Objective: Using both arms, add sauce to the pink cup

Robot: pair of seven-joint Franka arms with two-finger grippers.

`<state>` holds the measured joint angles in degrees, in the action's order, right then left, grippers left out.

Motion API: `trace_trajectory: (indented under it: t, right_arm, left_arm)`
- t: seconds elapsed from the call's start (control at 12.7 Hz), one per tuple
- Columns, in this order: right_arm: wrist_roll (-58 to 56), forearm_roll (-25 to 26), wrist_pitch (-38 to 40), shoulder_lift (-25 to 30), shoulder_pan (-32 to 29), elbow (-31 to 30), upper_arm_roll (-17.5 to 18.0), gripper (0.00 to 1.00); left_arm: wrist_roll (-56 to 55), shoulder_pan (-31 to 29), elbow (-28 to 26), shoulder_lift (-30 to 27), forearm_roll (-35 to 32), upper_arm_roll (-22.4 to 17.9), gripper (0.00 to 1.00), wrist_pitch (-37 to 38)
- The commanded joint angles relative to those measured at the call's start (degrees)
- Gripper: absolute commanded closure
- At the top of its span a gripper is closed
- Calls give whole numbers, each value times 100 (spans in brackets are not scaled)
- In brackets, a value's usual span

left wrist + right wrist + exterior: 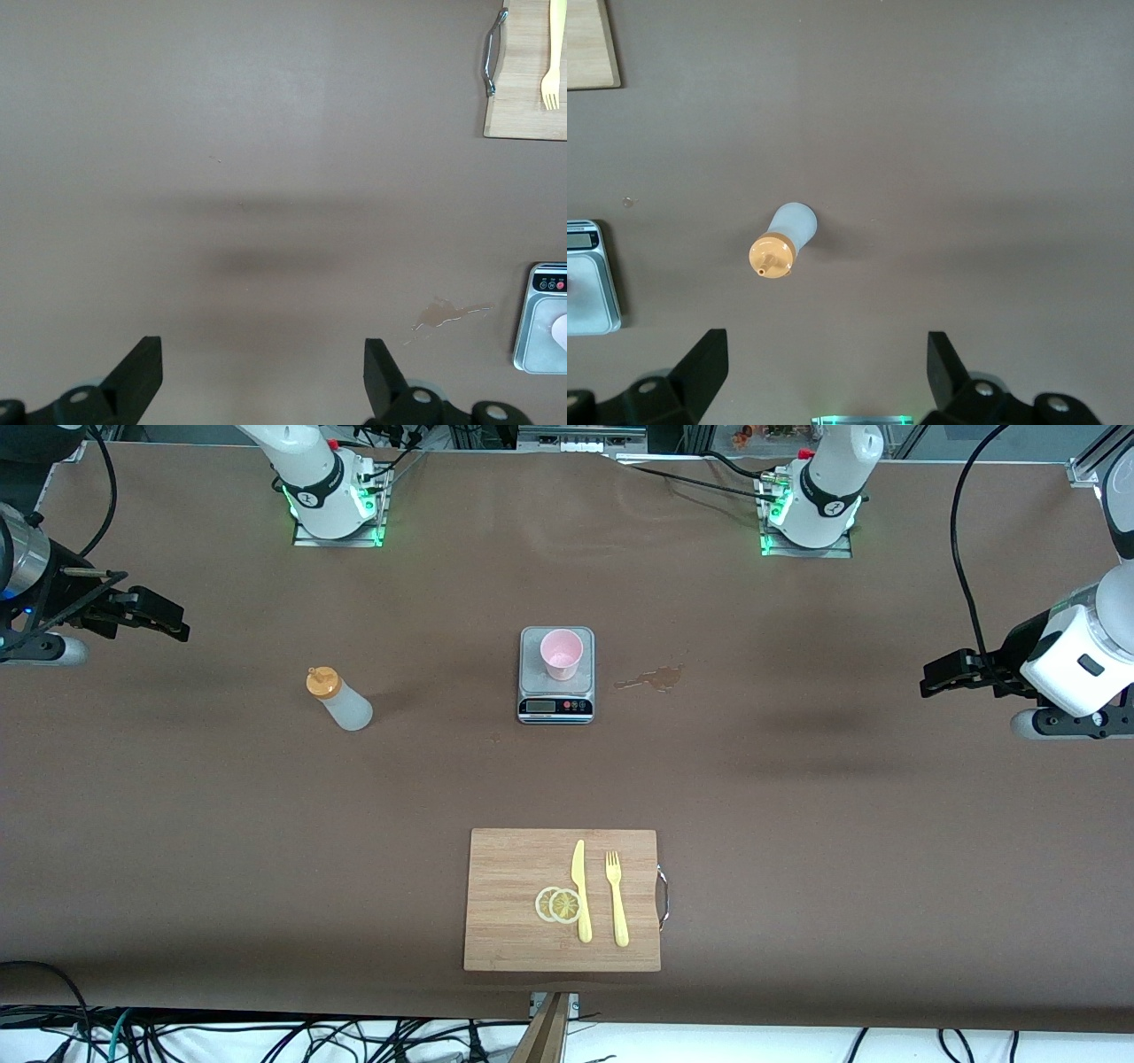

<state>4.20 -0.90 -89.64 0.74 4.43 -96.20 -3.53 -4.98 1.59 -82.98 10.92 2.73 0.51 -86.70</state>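
Sauce [339,700] upright on table, well apart from open right gripper [168,624]

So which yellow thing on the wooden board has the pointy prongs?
The fork, the yellow utensil lying closest to the board's metal handle. The knife beside it has a smooth blade, and the lemon slices are round.

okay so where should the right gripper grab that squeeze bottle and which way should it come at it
Probably around the whitish body of the sauce bottle, below the orange cap. It stands upright on the table toward the right arm's end, with bare table all round, so a level approach from that end with fingers either side of the body looks best. The cap is narrower and tapers to a nozzle, a poorer hold. The right gripper is open.
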Motion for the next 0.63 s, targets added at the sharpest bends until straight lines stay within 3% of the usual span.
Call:
trace_trajectory:
  t: [0.0, 0.16, 0.55]
  right_arm:
    - [151, 2, -236, 76, -143, -109, 115, 1]
    - [151, -33, -308, 198, -196, -381, 124, 1]
    - [168, 1, -571, 190, -188, -390, 124, 1]
  left_arm:
    - [102, -9, 133, 42, 17, 2, 0, 100]
    - [102, -9, 124, 42, 17, 2, 0, 100]
    - [102, -9, 124, 42, 17, 2, 0, 100]
